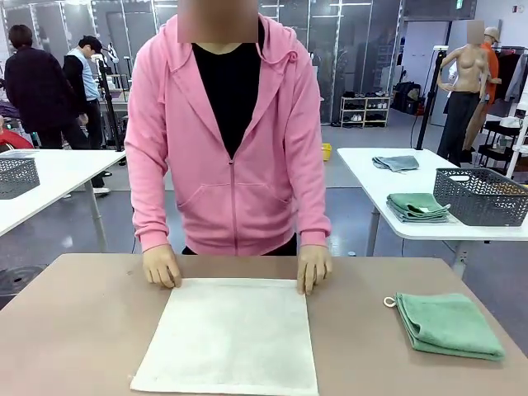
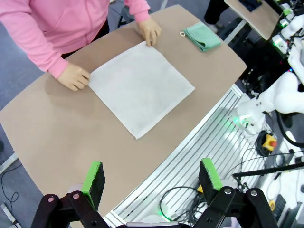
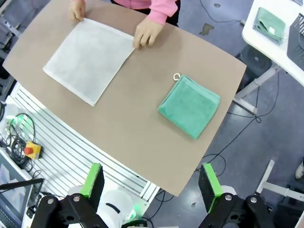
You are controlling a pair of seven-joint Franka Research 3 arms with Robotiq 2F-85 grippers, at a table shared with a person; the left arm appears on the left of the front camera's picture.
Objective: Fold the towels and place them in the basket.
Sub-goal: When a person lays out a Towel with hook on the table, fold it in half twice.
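Item: one cream-white square terry towel (image 1: pixel 231 338), spread flat mid-table on the tan tabletop (image 1: pixel 74 330), its far corners pinned by a person's hands (image 1: pixel 161 268), seemingly to keep it smooth for folding. Item: one mint-green terry towel (image 1: pixel 450 324), already folded, set aside toward the robot's right. Left gripper (image 2: pixel 152 178) and right gripper (image 3: pixel 151 183): fingers wide apart, empty, poised above the table.

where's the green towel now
Front view: the folded mint green towel lies on the right side of the table, apart from the cream-white towel at its middle.
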